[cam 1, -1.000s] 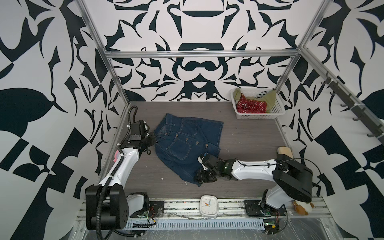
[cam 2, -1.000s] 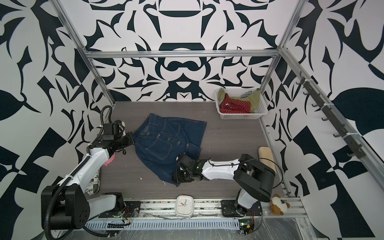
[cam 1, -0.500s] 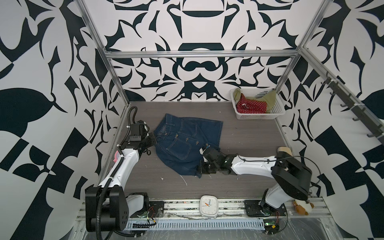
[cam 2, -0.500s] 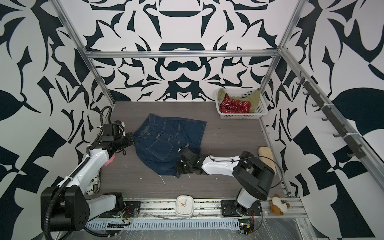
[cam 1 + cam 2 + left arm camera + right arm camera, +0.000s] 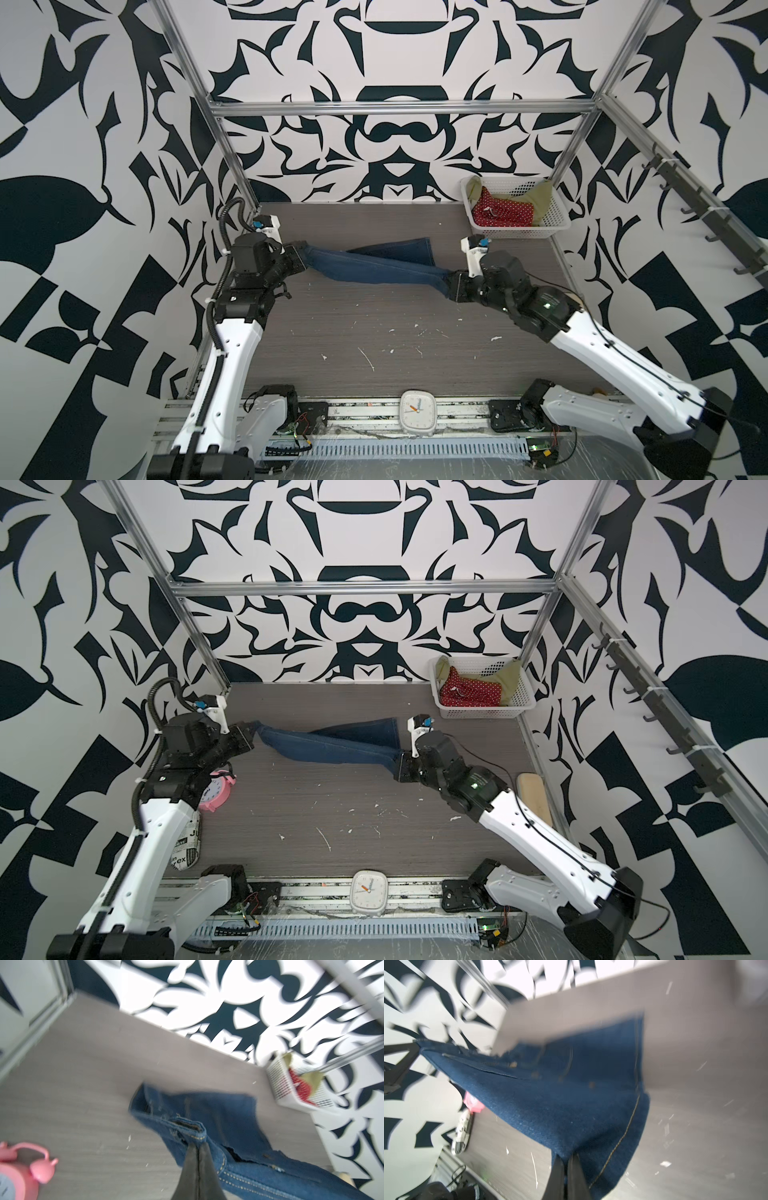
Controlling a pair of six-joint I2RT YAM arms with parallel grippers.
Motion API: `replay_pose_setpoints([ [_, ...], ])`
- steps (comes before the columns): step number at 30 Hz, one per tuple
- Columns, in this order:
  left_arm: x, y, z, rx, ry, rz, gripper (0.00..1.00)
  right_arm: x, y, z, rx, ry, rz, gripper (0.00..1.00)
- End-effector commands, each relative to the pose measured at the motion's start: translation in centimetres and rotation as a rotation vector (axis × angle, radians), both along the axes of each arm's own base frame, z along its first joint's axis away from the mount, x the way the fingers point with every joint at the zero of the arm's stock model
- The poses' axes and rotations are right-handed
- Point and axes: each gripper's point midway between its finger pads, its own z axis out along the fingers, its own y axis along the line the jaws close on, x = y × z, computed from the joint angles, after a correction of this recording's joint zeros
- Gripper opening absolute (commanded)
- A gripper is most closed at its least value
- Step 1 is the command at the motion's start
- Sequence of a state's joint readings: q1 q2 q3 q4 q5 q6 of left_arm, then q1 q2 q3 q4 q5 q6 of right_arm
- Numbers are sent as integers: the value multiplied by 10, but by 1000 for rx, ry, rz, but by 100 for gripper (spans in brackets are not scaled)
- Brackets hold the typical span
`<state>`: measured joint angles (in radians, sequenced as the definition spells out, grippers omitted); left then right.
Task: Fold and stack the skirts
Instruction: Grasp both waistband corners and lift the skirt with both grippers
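Two arms hold the denim skirt [image 5: 374,266] stretched between them, lifted off the grey table [image 5: 374,332] along most of its length. One flap trails toward the back wall, and I cannot tell whether it touches the tabletop.

The left arm [image 5: 232,345] rises from the front rail with its elbow bent and its forearm pointing in toward the middle. The left gripper [image 5: 297,261] is pinched tight on the waistband end, and its wrist view shows the jaws pressed together over the stitched band.

The right arm [image 5: 602,349] climbs from the front right corner and leans inward, with its wrist turned toward the left side. The right gripper [image 5: 451,286] is clamped on a hem corner and sits nearer the front than its partner.

Off at the back right, the red polka-dot skirt [image 5: 505,212] and the olive-green skirt [image 5: 540,197] lie bunched together in the white basket [image 5: 557,218], apart from both grippers.
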<state>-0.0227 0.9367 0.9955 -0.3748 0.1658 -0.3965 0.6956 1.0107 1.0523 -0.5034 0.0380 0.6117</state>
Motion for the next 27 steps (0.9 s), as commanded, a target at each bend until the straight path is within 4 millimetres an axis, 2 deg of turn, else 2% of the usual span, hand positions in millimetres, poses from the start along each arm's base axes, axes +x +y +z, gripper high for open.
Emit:
replay_pose_setpoints([
  [1,-16,5,54,35,-132,8,0,-1,-44,47,-121,-146,-96,0],
  [5,-33,1,96,45,-231,-19,0,-7,-62,99,-123,-267,-134,0],
  [8,-43,-5,118,37,-274,-58,0,-13,-73,129,-122,-329,-150,0],
  [11,-46,-8,132,38,-307,-72,0,-16,-83,149,-144,-378,-173,0],
  [13,-41,-8,134,40,-319,-72,0,-13,-84,155,-166,-396,-179,0],
  [18,2,-14,114,-22,-268,-91,0,24,-69,160,-280,-410,-180,0],
  [24,70,-23,108,-54,-293,-117,0,101,-55,161,-149,-355,-132,0],
  [27,108,-44,110,22,-321,-182,0,140,-46,176,-142,-367,-117,0],
])
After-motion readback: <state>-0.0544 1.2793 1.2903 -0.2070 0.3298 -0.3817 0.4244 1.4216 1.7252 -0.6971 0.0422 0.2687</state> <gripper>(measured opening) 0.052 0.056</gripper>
